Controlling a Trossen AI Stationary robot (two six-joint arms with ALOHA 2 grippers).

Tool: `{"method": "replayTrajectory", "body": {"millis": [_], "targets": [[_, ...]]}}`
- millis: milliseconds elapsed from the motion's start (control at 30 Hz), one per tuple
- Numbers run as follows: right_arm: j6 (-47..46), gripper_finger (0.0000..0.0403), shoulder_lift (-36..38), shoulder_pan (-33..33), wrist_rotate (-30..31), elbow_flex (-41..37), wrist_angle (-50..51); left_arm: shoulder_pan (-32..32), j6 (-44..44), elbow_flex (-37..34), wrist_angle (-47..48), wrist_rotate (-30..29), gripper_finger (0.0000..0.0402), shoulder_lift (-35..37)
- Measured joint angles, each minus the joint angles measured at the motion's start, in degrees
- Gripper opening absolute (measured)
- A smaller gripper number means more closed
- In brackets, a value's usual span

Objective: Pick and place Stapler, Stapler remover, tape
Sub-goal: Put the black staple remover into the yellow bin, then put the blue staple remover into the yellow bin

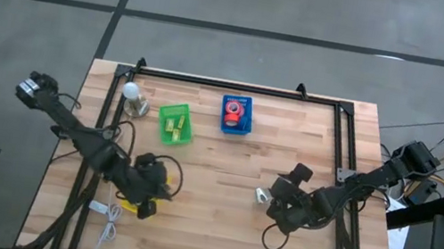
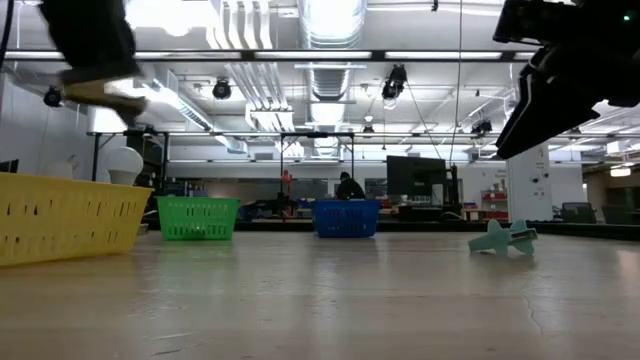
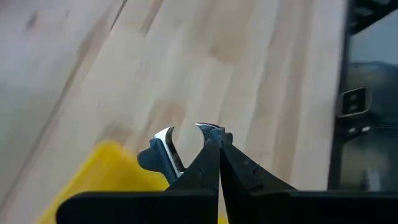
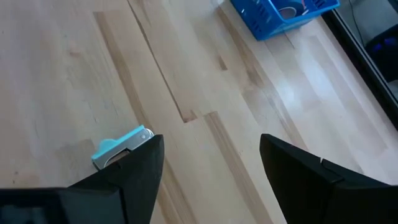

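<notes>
Left claw (image 3: 214, 146) clamped on a staple remover (image 3: 163, 155) above the yellow bin (image 3: 106, 180); right claw (image 4: 208, 162) spread beside a teal staple remover (image 4: 121, 146) on the table (image 1: 217, 205) — offset approach risks nudging it away.

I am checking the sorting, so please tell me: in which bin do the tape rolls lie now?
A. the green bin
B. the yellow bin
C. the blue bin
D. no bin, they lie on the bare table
C: in the high view a red tape roll lies inside the blue bin; the green bin holds only pale yellow-green pieces.
</notes>
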State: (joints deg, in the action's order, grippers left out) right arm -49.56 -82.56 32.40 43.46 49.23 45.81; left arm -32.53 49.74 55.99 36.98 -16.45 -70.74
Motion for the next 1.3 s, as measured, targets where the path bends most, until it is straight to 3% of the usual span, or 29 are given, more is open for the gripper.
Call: {"method": "replayTrajectory", "body": {"millis": [333,733,1067,1133,1300], "targets": [[0.0,0.0264,0.0,-0.02,0.02,0.0,-0.18,-3.65,17.71,-0.92,11.9,4.07,0.0003,-2.44],[0.0,0.0255,0.0,-0.02,0.02,0.0,-0.56,-3.06,24.0,-7.34,12.48,4.94,0.0005,-3.91],[-0.48,0.026,0.0,-0.02,0.02,-0.07,-1.3,-2.54,27.6,-9.36,12.5,4.14,0.0082,-3.91],[-0.8,0.0257,0.0,-0.02,0.04,-0.07,-1.37,-2.53,24.69,-8.71,12.36,2.57,0.0098,-3.91],[-0.85,0.0251,0.0,-0.02,0.04,-0.07,-1.57,-2.56,15.34,-4.92,9.84,-8.76,0.0119,-3.72]]}}
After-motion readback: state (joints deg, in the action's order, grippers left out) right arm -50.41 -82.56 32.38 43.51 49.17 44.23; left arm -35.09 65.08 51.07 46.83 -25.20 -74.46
